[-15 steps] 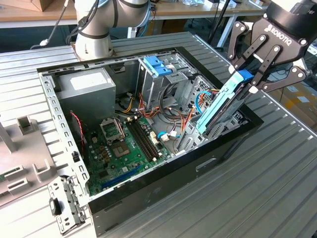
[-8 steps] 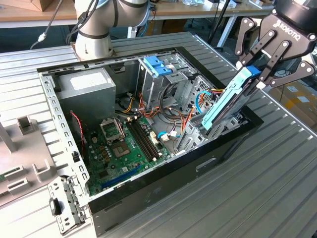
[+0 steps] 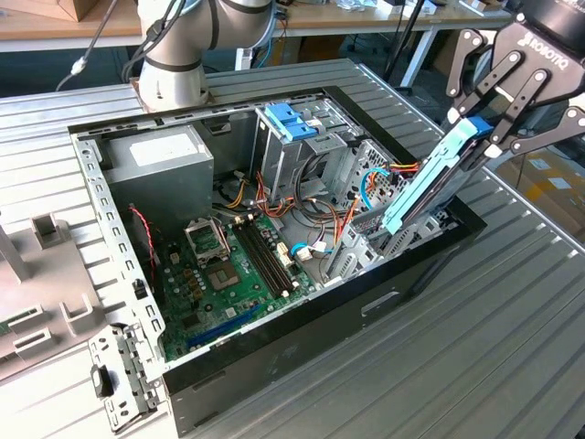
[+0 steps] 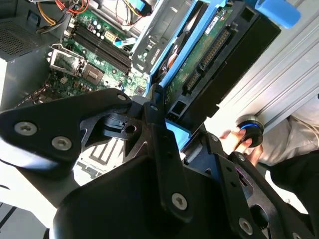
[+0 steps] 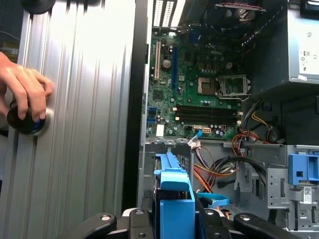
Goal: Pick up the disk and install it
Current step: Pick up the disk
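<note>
Disk (image 3: 428, 181) pick-up is judged complete. The disk is held clear of the worktop (image 3: 512, 357) and is clamped at its upper end by the gripper (image 3: 492, 128), which is closed on the blue carrier rail. The disk is tilted: the upper end leans towards the exterior view's right, and the lower end is still above the open computer case (image 3: 302, 352) at the drive cage (image 3: 366, 247). In the second wrist view the circuit-board side of the disk (image 4: 209, 55) is presented, with its connectors exposed.

Installation is judged to be still to be done, as the disk is not yet seated in the cage. The motherboard (image 3: 228, 265), the power supply (image 3: 160, 155) and a separate blue bracket (image 3: 291, 121) are located deeper in the case, apart from the disk. A person's hand (image 5: 25, 92) is rested on a black knob (image 5: 22, 124) on the worktop beside the case.
</note>
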Motion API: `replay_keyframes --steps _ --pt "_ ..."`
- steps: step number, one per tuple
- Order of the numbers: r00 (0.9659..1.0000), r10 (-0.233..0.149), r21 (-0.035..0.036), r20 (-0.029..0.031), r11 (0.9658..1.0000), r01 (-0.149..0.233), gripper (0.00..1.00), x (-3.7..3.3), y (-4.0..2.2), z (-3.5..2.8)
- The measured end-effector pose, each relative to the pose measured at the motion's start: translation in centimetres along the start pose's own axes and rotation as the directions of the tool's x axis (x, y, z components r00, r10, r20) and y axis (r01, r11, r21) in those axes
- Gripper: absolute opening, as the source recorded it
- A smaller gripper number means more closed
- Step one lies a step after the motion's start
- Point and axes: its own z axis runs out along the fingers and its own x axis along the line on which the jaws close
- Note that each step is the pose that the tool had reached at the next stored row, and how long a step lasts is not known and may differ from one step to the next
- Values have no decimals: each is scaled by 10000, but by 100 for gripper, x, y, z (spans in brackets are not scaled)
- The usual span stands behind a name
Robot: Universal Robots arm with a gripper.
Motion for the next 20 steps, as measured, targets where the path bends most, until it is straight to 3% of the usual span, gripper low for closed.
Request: replay_keyframes --steps 6,9,11,16,17,19,20 --pt "10000 11 -129 7 9999 -11 37 3 -125 -43" --pt "10000 20 -272 17 9996 -19 37 8 -227 -56" --pt "10000 24 -323 20 9995 -23 37 10 -289 -68" --pt "10000 25 -342 27 9994 -24 37 10 -304 -70" --pt "10000 20 -284 25 9996 -19 37 10 -305 -68" --pt "10000 6 -82 14 10000 -6 37 10 -304 -66" --pt "10000 -8 112 6 9999 8 37 11 -305 -63"
